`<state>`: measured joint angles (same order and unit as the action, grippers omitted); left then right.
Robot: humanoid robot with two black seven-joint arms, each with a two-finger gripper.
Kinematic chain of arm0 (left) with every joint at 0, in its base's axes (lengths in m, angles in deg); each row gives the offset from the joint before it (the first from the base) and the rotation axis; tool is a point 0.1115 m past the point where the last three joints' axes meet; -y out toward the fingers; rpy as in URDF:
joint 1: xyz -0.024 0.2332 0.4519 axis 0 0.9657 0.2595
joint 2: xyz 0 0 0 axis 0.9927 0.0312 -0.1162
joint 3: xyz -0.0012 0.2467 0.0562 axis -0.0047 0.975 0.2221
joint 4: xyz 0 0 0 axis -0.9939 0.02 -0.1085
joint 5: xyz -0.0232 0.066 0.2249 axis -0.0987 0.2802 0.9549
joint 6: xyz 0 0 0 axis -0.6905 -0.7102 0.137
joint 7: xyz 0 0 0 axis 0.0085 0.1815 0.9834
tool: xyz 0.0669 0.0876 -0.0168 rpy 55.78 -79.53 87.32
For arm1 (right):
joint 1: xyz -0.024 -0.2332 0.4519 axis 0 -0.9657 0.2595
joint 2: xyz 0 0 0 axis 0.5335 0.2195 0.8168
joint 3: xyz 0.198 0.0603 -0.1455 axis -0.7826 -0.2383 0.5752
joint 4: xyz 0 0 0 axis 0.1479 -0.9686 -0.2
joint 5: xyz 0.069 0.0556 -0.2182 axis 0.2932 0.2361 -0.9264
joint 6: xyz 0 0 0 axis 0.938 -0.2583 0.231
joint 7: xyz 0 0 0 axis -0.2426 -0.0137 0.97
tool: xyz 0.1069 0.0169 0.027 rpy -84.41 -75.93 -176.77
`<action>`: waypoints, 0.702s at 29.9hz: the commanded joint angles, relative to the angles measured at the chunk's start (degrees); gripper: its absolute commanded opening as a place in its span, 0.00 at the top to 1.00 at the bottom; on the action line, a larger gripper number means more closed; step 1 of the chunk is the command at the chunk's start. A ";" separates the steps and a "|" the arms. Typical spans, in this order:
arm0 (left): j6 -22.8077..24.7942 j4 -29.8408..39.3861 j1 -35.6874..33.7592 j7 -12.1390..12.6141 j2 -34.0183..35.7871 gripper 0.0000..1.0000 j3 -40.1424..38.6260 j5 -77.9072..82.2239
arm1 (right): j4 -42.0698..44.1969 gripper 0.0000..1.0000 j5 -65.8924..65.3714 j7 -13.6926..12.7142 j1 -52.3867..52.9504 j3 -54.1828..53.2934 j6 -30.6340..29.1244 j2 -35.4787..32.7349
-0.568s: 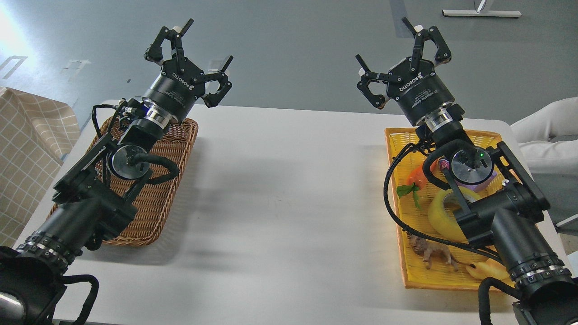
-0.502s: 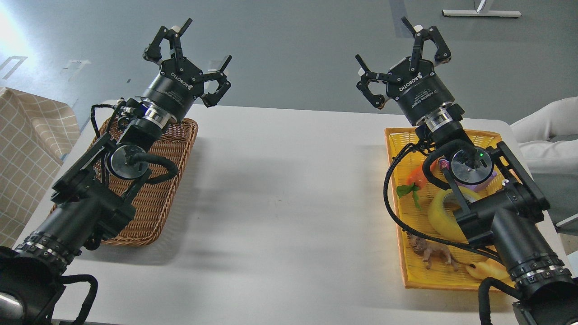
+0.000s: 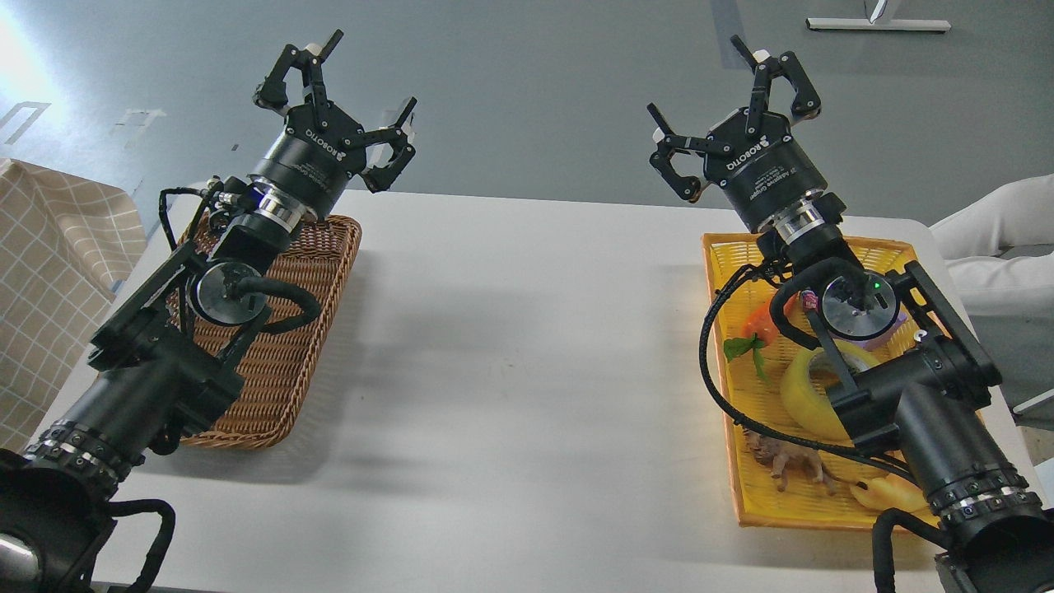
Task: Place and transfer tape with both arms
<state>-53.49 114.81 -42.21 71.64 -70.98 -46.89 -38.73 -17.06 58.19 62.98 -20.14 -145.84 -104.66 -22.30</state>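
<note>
The tape (image 3: pixel 803 394), a wide yellow roll with a grey-white core, lies in the yellow tray (image 3: pixel 718 255) at the right of the table, partly hidden by my right arm. My right gripper (image 3: pixel 729 91) is open and empty, raised above the tray's far end and pointing away from me. My left gripper (image 3: pixel 333 91) is open and empty, raised above the far end of the brown wicker basket (image 3: pixel 284 362) at the left. Both grippers are well apart from the tape.
The yellow tray also holds an orange carrot toy (image 3: pixel 755 325), a brown animal figure (image 3: pixel 782 461), a yellow-beige croissant toy (image 3: pixel 889 494) and a purple object (image 3: pixel 902 323). A checked cloth (image 3: pixel 49 272) lies at the far left. A person's white sleeve (image 3: pixel 996 239) is at the right.
</note>
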 commanded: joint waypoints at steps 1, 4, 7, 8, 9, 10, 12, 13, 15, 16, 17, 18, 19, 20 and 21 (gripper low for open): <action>0.00 0.01 -0.21 0.03 0.00 0.02 0.10 0.11 | -0.09 0.00 0.07 -0.01 0.00 -0.09 0.00 0.00; 0.00 0.01 -0.39 0.03 0.00 0.02 0.19 0.11 | -0.09 0.00 0.07 -0.01 0.00 -0.09 0.00 0.00; 0.00 0.01 -0.39 -0.14 -0.09 0.02 0.01 0.11 | -0.09 0.00 0.07 0.08 0.00 -0.18 0.00 0.00; 0.00 0.01 -0.39 -0.06 -0.09 0.02 0.10 0.11 | -0.09 0.00 0.07 -0.01 0.00 -0.18 0.00 0.00; 0.00 0.01 -0.47 -0.06 -0.09 0.02 0.19 0.11 | -0.09 0.00 0.07 -0.01 0.00 -0.18 0.00 0.00; 0.00 0.01 -0.48 -0.06 -0.09 0.02 0.10 0.11 | -0.09 0.00 0.07 -0.01 0.00 -0.18 0.00 0.00; 0.00 0.01 -0.48 -0.14 -0.09 0.02 -0.07 0.11 | -0.09 0.00 0.07 0.08 0.08 -0.18 0.00 0.00; 0.00 0.01 -0.56 -0.14 -0.09 0.02 -0.07 0.11 | -0.09 0.00 0.07 -0.01 0.08 -0.18 0.00 0.00; 0.00 0.01 -0.56 -0.14 -0.09 0.02 -0.16 0.02 | -0.09 0.00 0.07 0.08 0.17 -0.18 0.00 0.00; 0.00 0.01 -0.56 -0.14 -0.09 0.02 -0.16 0.02 | -0.09 0.00 0.07 0.08 0.17 -0.18 0.00 0.00; 0.00 0.01 -0.56 -0.23 -0.09 0.02 -0.25 0.02 | -0.09 0.00 0.07 0.08 0.17 -0.18 0.00 0.00; 0.00 0.01 -0.56 -0.14 -0.18 0.02 -0.16 0.02 | -0.09 0.00 0.07 -0.01 0.26 -0.26 0.00 0.00; 0.00 0.01 -0.56 -0.14 -0.27 0.02 -0.16 0.02 | -0.09 0.00 0.07 0.08 0.26 -0.26 0.00 0.00; 0.00 0.01 -0.56 -0.14 -0.35 0.02 -0.16 0.02 | -0.09 0.00 0.07 0.08 0.17 -0.26 0.00 0.00; 0.00 0.01 -0.56 -0.14 -0.35 0.02 -0.16 0.02 | -0.09 0.00 0.07 -0.01 0.17 -0.26 0.00 0.00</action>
<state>-53.49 114.82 -42.78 71.46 -71.22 -47.08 -38.70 -17.15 58.27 63.02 -19.92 -146.09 -104.66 -22.30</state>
